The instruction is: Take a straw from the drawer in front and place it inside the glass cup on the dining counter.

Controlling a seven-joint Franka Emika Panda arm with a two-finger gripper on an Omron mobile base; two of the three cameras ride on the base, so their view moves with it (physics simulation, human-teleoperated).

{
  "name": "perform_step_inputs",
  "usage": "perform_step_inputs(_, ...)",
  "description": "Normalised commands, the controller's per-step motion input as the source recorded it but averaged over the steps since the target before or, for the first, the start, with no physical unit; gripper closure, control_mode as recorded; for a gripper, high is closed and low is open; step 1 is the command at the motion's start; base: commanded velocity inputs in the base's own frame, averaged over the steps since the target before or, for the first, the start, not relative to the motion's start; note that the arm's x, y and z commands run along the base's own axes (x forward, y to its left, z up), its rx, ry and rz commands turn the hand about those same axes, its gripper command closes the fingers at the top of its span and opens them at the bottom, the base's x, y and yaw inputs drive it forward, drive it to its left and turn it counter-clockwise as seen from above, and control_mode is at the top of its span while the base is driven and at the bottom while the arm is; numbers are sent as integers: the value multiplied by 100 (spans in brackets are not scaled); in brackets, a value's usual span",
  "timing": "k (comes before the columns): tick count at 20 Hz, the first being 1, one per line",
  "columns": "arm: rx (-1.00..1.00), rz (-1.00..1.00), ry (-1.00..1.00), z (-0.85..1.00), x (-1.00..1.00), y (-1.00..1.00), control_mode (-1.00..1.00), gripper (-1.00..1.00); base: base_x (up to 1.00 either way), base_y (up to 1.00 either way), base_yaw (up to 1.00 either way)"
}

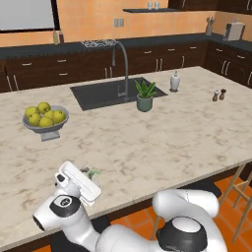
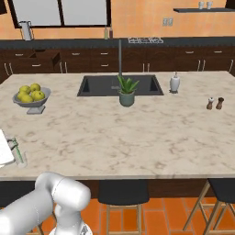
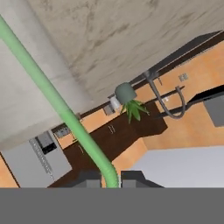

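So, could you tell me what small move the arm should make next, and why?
Probably open the gripper and let go: the straw it pinches already stands in the glass cup at the near edge of the dining counter, so only release seems left.

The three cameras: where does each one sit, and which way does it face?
Left base view: behind the arm's left, facing forward over the dining counter; white arm lower right.
Right base view: behind its right, same counter; arm lower left, straw in the glass cup.
Hand view: on the hand, rolled, looking along the straw held by the gripper.
All three share the plant.
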Motion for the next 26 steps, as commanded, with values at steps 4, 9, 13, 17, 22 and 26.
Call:
perform_step_inputs(4,9,0,1,-1,0,1,-100,-100,0,0,0)
perform_step_inputs(9,15,0,4,0,0,0,-100,-100,0,0,0)
perform_step_inputs(13,23,0,16,1,5,0,-100,-100,0,0,0)
perform_step_inputs(17,31,0,26,12,8,0,-100,-100,0,0,0)
perform_step_inputs(22,38,0,37,5,1,0,-100,-100,0,0,0)
perform_step_inputs(26,41,0,40,0,0,0,-100,-100,0,0,0)
